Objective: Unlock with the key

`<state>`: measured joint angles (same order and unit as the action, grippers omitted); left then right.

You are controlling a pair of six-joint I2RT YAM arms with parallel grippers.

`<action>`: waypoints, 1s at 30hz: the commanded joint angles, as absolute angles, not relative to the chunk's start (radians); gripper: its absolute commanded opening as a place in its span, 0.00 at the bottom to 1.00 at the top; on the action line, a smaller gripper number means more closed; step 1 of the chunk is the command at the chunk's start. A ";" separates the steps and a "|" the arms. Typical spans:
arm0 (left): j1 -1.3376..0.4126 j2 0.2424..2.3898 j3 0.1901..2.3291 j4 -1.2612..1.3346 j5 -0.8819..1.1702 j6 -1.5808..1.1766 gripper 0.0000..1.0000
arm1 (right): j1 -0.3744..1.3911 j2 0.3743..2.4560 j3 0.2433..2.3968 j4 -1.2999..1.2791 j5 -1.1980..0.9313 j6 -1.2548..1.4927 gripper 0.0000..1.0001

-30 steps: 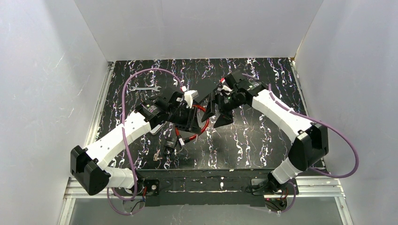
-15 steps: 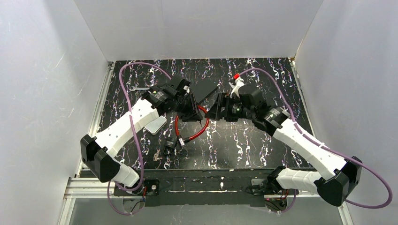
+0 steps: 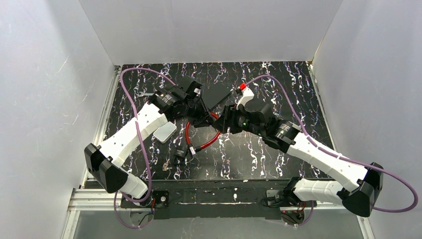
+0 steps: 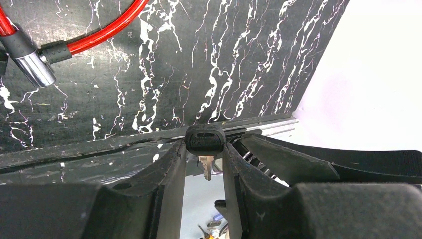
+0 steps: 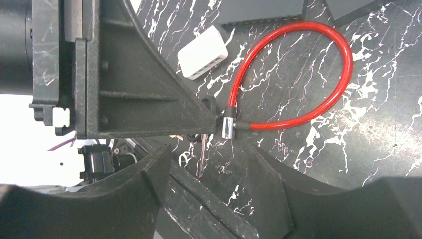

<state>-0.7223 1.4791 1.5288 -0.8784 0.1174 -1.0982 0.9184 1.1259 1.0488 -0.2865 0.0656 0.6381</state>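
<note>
My left gripper is shut on the black plastic head of a key. Its short metal blade sticks back between the fingers. In the top view the left gripper hovers over the red cable lock, close to my right gripper. The right gripper is open and empty. In its view the key's blade hangs between its spread fingers, beside the lock's chrome end and the red loop. A tiny silvery key on a ring lies on the mat near the front.
A white box lies left of the cable and shows in the right wrist view. A flat wrench lies at the back left, partly under the left arm. A dark flat box sits behind the grippers. White walls enclose the black marbled mat.
The right arm has swung its elbow out to the front right and turned its gripper, still close to the left gripper. The left arm moved a little toward the back, uncovering the white box.
</note>
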 commanded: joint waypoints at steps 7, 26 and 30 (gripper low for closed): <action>-0.722 1.416 1.538 -0.878 0.076 -1.149 0.17 | 0.928 1.122 1.029 -0.232 0.111 0.653 0.59; -0.721 1.381 1.497 -0.830 0.088 -1.164 0.16 | 0.933 1.148 1.019 -0.189 0.060 0.661 0.14; -0.719 1.376 1.491 -0.823 0.093 -1.164 0.16 | 0.933 1.135 1.012 -0.173 0.059 0.652 0.01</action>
